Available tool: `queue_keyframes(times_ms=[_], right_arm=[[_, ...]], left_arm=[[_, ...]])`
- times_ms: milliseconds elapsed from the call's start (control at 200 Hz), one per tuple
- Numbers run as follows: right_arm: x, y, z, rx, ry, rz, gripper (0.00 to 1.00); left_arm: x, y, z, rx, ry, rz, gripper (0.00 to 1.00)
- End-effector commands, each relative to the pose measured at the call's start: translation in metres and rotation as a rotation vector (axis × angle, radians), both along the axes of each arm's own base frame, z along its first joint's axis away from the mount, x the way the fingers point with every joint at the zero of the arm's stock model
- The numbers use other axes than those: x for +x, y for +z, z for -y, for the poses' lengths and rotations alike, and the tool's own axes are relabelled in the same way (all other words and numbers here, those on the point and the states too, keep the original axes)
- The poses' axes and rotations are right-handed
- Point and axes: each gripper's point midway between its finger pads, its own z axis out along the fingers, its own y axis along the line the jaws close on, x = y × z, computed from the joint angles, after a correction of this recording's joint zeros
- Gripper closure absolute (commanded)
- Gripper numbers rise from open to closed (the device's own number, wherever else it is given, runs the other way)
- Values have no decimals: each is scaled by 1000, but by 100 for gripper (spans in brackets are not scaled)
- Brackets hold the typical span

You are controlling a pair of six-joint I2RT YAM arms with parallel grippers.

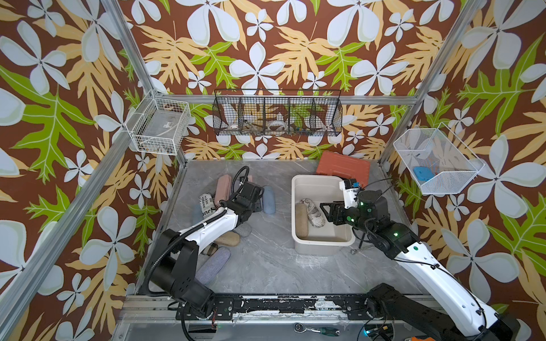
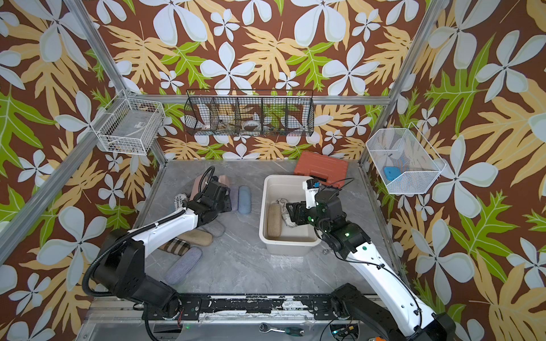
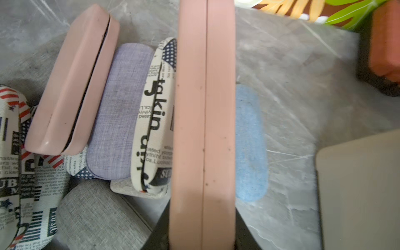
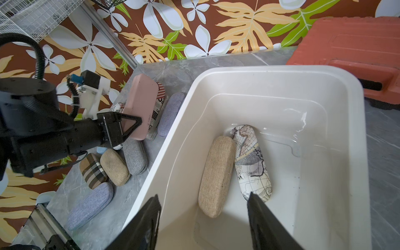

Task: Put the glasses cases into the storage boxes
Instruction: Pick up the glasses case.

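Clamping a pink glasses case (image 3: 203, 129) across its narrow width, the left gripper (image 4: 127, 127) stands among the cases not yet boxed, with the cream storage box (image 1: 316, 177) lying to its right, beyond a light blue case (image 1: 269, 200). The pink case's long axis runs roughly parallel to the box's long side, so the carry looks plainly sideways; the right gripper (image 4: 203, 197) hangs over the box, jaws apart, holding nothing

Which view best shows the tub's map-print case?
The right wrist view: the map-print case lies nearly whole beside the tan case. Both top views show it small, partly behind the right gripper; left wrist misses it.
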Motion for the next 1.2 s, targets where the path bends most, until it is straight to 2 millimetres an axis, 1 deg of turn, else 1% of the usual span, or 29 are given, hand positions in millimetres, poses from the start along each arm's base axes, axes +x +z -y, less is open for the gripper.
queue_keyframes(times_ms=[0,85,190,210,265,330,435,491,576,626,686,741,756,761,936,1081,1196], right_arm=[[3,10,-7,32,20,25,37],[7,15,-12,77,24,34,35],[14,27,-21,124,35,38,27],[15,30,-22,136,37,41,26],[19,40,-29,180,52,51,22],[20,53,-44,256,115,64,17],[24,71,-70,343,198,60,15],[25,79,-86,344,232,66,15],[18,92,-115,315,288,94,13],[16,95,-125,314,298,105,12],[17,98,-134,336,308,105,11],[19,96,-141,343,315,94,9],[20,94,-144,340,319,87,0],[20,93,-144,339,320,87,0],[27,81,-162,321,343,58,0],[32,74,-180,309,366,36,0],[36,68,-189,298,364,22,0]], left_arm=[[-7,29,17,-74,-81,103,83],[-22,51,26,-162,-140,194,84],[-49,80,34,-288,-225,344,85],[-55,87,37,-315,-248,378,85],[-69,100,38,-376,-276,447,85],[-84,113,43,-435,-329,499,86],[-97,126,52,-474,-374,523,87],[-101,130,57,-489,-385,517,87],[-106,132,69,-518,-426,509,88],[-108,133,75,-519,-450,511,88],[-107,131,76,-515,-448,508,88],[-108,133,77,-528,-450,510,88],[-108,133,77,-534,-450,511,89],[-108,134,77,-536,-450,512,89],[-115,143,78,-574,-475,539,90],[-116,142,80,-586,-484,528,90],[-115,141,80,-586,-479,530,90]])
